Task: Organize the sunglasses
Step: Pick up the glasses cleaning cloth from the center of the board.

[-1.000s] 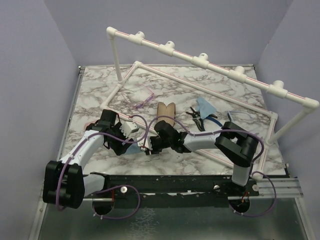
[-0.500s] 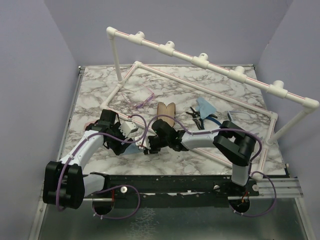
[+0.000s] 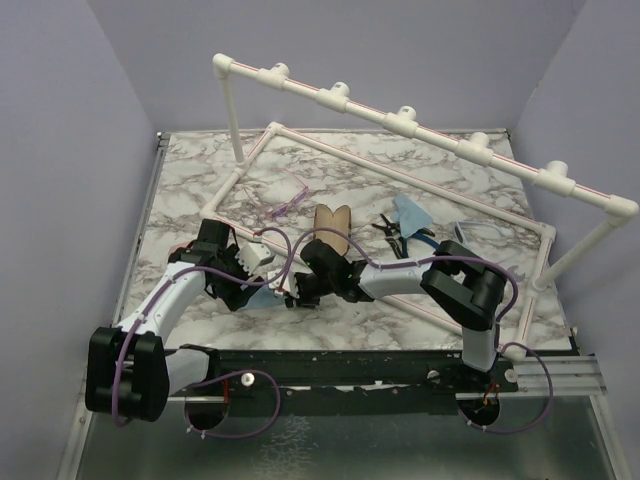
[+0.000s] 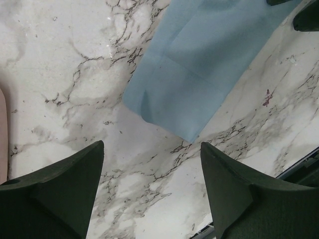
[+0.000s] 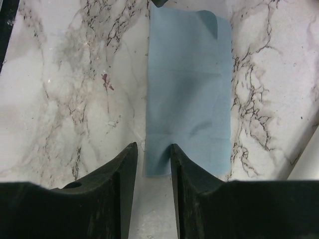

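The pink-purple sunglasses [image 3: 286,200] lie at the back of the marble table, and the blue pair [image 3: 478,231] lies far right. Neither gripper is near them. Both grippers hover low over a flat blue cloth [image 3: 266,298] [image 4: 199,64] [image 5: 189,89] at the table's front. My left gripper [image 3: 243,288] [image 4: 151,144] is wide open over bare marble, just short of the cloth's corner. My right gripper [image 3: 296,293] [image 5: 152,145] has its jaws narrowly apart. They straddle the cloth's near right corner, one finger on the cloth and the other beside its edge.
A brown case [image 3: 332,226] stands behind my right gripper. Black-and-blue pliers [image 3: 403,238] and a second blue cloth [image 3: 411,212] lie to its right. A white pipe rack [image 3: 400,118] spans the back and right. A pink case edge [image 4: 2,134] shows left of my left gripper.
My right gripper has slid a little to the left over the cloth and its jaws have narrowed. The left gripper has barely moved and stays open.
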### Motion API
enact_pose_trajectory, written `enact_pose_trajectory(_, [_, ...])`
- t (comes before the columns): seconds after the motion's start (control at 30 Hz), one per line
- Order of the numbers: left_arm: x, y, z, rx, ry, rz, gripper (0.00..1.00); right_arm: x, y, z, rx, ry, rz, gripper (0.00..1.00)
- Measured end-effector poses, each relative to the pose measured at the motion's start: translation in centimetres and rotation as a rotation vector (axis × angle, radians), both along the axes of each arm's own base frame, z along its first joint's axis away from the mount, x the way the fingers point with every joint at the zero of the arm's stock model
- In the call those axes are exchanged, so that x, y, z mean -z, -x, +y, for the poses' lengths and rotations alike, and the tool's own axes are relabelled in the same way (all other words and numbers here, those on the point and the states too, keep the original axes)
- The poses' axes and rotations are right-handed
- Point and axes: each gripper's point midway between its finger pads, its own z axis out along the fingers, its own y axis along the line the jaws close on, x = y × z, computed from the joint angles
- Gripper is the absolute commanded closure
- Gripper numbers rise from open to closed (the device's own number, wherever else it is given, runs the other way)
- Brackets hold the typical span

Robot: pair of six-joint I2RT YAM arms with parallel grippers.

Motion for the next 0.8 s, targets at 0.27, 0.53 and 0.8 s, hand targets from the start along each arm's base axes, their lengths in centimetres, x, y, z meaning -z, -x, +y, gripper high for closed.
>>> enact_pose_trajectory(0.27, [0.0,0.4,0.1,-0.001,-0.003,0.016,0.21,0.4,0.3,0.0,0.055,0.003,0.075,0.82])
enact_pose_trajectory(0.53, [-0.3,0.7,0.0,0.034,0.013,0.024,0.21,0.4,0.2,0.1,0.113,-0.004,0.138,0.98])
enact_pose_trajectory(0.8, [-1.0,1.6,0.7,0.097,0.015,0.038,0.2,0.3,1.3,0.0,0.135,-0.007,0.26,0.99])
